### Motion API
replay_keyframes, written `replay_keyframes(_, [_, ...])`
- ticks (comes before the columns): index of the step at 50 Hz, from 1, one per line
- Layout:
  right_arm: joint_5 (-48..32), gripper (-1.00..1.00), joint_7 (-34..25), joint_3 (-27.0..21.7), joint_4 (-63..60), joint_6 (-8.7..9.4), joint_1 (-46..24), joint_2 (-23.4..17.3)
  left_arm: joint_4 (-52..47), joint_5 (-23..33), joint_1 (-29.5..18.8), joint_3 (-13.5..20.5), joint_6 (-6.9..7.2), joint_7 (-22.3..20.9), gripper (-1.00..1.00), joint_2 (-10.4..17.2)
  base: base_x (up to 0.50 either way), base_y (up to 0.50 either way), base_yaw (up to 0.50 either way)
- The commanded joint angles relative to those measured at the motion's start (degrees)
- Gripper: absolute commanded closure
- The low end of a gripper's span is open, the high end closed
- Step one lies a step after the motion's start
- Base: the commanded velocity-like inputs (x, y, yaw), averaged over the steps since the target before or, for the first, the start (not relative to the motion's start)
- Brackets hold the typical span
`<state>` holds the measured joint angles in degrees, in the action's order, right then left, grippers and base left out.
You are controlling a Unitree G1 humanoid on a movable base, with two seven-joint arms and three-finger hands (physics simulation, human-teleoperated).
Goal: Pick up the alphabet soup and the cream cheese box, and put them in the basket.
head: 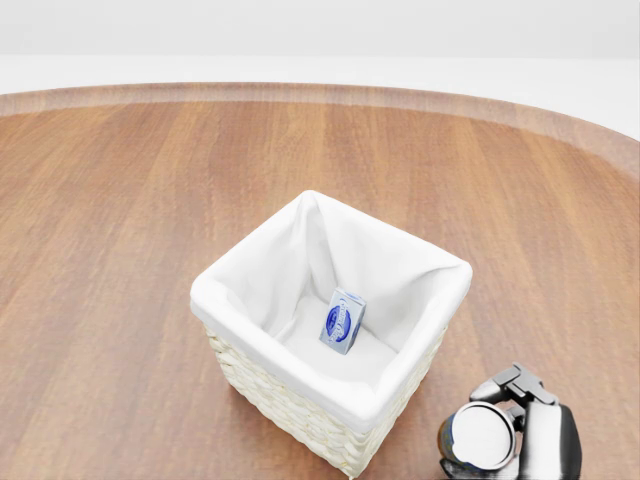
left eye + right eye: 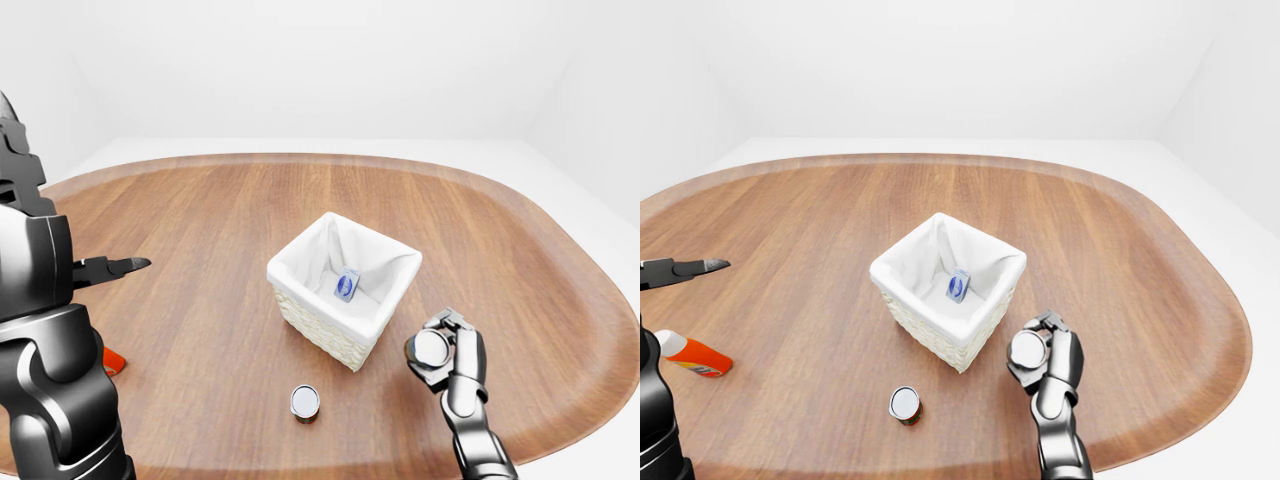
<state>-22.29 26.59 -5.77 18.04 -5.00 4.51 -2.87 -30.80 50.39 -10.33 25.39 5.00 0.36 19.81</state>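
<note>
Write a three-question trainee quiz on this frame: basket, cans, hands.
1. True or false: the cream cheese box lies inside the basket.
2. What does the right hand hold? A) an orange bottle B) a silver-topped can C) nothing
3. Fill in: a second can stands upright on the ___, outside the basket.

Key: 1 true; 2 B; 3 table.
</note>
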Motion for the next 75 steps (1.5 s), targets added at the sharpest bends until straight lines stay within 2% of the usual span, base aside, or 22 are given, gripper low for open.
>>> replay_keyframes(1, [2.2, 1.0, 1.7, -1.2, -5.9, 0.0, -1.7, -0.1, 0.1, -0.2, 0.0, 0.0, 0.0, 0.2, -1.0, 0.0, 0.0, 0.0, 0.0])
replay_keyframes(18, [2.8, 1.0, -1.6, -2.1, -18.7, 0.23, -2.8, 0.0, -0.4, 0.0, -0.2, 0.0, 0.0, -0.5, -1.0, 0.2, 0.0, 0.0, 0.0])
replay_keyframes(20, [3.1, 1.0, -2.3, -2.6, -21.9, 2.12, -2.4, 0.1, 0.4, 0.0, -0.1, -0.1, 0.0, 0.1, -1.0, 0.1, 0.0, 0.0, 0.0])
replay_keyframes(26, [4.0, 1.0, -4.0, -3.7, -26.9, 5.36, -2.5, 0.3, 0.3, 0.1, -0.1, -0.1, 0.0, -0.1, -1.0, 0.1, 0.0, 0.0, 0.0])
replay_keyframes(31, [3.6, 1.0, -5.7, -3.1, -33.4, 10.0, -2.9, 0.8, 0.5, 0.2, -0.1, -0.3, 0.0, 0.0, -1.0, 0.1, 0.0, 0.0, 0.0])
replay_keyframes(38, [4.4, 1.0, -6.4, -2.0, -35.9, 10.0, -5.8, 1.1, 0.3, 0.3, -0.1, -0.3, 0.0, -0.2, -1.0, 0.1, 0.0, 0.0, 0.0])
replay_keyframes(55, [5.6, 1.0, -4.5, 1.9, -29.4, 10.0, -15.7, 1.2, 0.4, -0.1, 0.0, -0.1, 0.0, 0.1, -1.0, 0.0, 0.0, 0.0, 0.0])
replay_keyframes(65, [5.9, 1.0, -3.4, 3.2, -23.3, 10.0, -21.7, 1.3, 0.3, -0.3, 0.0, 0.0, 0.0, 0.0, -1.0, 0.1, 0.0, 0.0, 0.0])
replay_keyframes(75, [7.2, 1.0, -1.9, 3.6, -10.5, 10.0, -29.2, 0.8, -0.2, -0.2, -0.1, 0.0, 0.0, -0.4, -1.0, 0.2, 0.0, 0.0, 0.0])
